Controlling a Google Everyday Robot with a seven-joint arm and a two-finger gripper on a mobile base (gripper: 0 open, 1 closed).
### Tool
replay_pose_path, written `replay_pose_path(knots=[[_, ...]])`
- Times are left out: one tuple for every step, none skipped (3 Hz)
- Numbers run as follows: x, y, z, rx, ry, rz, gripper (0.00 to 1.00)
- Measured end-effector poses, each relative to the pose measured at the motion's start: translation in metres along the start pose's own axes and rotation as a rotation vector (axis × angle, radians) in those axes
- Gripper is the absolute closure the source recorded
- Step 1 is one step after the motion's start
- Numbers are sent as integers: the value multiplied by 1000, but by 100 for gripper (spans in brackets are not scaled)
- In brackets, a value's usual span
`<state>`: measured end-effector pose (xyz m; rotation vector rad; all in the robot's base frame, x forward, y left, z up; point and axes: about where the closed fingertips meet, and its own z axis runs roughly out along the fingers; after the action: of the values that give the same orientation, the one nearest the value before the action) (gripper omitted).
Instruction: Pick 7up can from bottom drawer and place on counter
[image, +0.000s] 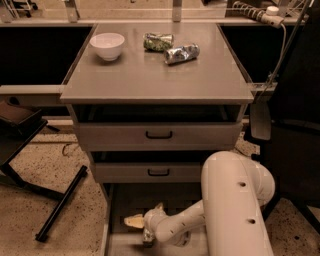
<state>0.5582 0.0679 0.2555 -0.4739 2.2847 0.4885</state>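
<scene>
A white bowl (107, 45) stands left of a dark green can (158, 41) and a silver-blue can (181, 53), both on their sides; below, two drawer fronts (110, 136) carry black handles (159, 134).

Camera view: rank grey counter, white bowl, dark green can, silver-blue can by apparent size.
1. flat grey counter
2. round white bowl
3. crumpled dark green can and shiny silver-blue can: alike, so unranked
The gripper is down in the bottom drawer.

Counter (150, 85) above the pulled-out bottom drawer (122, 241).
On counter: bowl (107, 45) left, can (158, 41) centre, another can (181, 53) right of it. In drawer: gripper (144, 221), 7up can (148, 240) just before it.
</scene>
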Motion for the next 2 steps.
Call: replay_pose_path(knots=[[13, 2, 6, 25, -40, 33, 0], [13, 2, 6, 25, -40, 33, 0]])
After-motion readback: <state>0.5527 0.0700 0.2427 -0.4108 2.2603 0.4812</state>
